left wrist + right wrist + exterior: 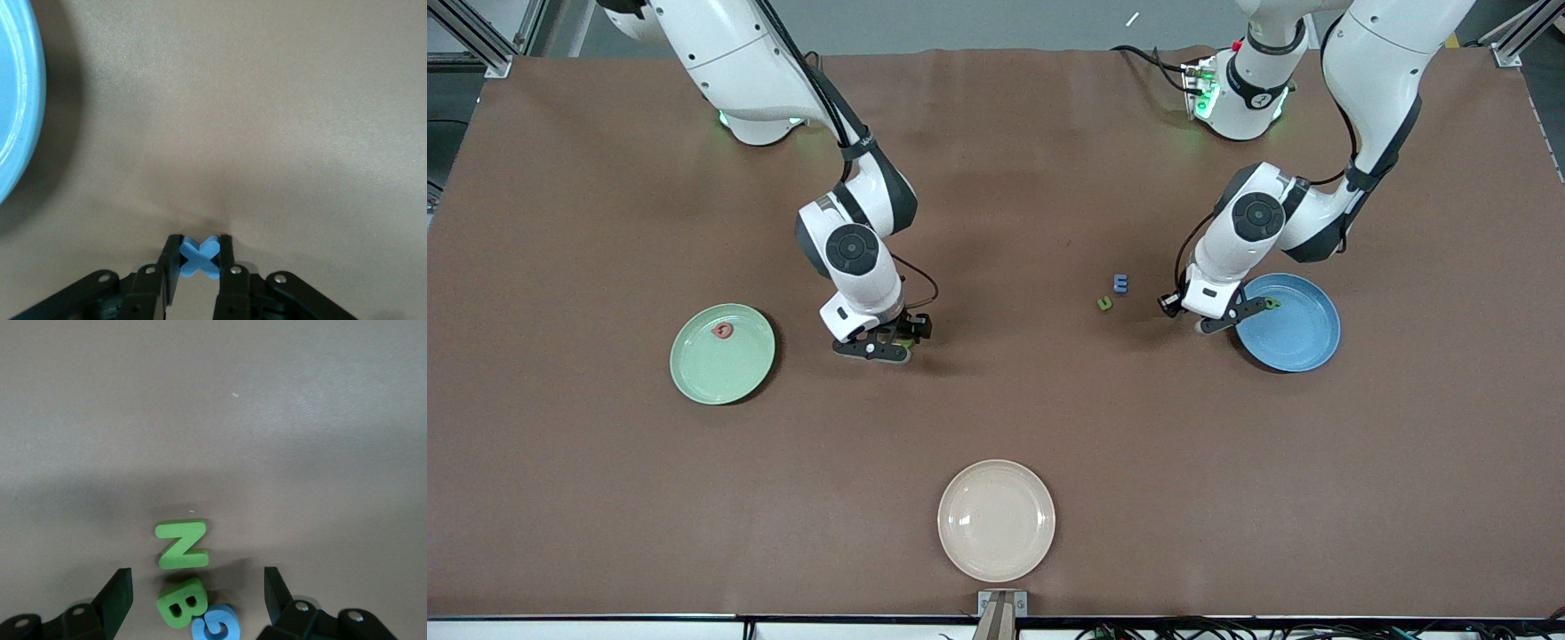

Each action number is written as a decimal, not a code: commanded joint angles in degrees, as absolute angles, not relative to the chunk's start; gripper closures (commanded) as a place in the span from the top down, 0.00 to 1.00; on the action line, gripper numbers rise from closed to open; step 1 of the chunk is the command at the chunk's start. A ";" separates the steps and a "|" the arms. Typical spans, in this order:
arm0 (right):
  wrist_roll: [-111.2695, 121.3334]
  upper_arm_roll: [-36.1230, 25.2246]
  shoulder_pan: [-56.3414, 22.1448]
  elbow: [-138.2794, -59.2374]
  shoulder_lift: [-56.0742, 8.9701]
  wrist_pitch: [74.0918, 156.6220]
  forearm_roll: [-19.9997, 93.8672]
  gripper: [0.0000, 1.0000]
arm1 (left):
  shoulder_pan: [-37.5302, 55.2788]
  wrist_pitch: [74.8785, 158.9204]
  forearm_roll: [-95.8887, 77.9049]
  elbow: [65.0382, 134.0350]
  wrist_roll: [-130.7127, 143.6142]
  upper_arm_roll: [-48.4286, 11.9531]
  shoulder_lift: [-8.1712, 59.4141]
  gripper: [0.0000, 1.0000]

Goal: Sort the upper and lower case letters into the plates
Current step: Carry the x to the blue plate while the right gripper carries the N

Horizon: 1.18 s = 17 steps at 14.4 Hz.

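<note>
My left gripper (1232, 316) is shut on a blue letter x (200, 257), low over the table beside the sky blue plate (1303, 342), whose rim shows in the left wrist view (17, 120). A green letter (1272, 303) lies in that plate. My right gripper (876, 347) is open, low over a green N (182, 543), a green B (181, 603) and a blue G (217, 623), which lie between its fingers. The mint green plate (722, 369) holds a red letter (724, 331). A blue E (1121, 284) and a small green letter (1104, 303) lie on the table between the arms.
A cream-beige plate (996, 520) sits near the table's edge closest to the front camera. The brown table mat (996, 418) covers the whole surface.
</note>
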<state>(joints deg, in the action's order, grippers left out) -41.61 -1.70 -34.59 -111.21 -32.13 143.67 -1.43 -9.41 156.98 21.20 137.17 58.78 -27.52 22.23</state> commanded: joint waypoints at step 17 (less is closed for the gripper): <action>-44.11 -3.78 -35.51 -108.28 -35.24 143.88 -4.31 0.28 | -33.56 136.76 22.15 129.46 23.22 -34.80 16.79 0.08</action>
<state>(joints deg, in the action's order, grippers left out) -41.99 -2.88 -34.93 -108.49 -34.96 143.78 -3.35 -31.48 138.40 21.79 129.53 26.74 -33.67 17.73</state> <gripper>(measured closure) 0.529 0.727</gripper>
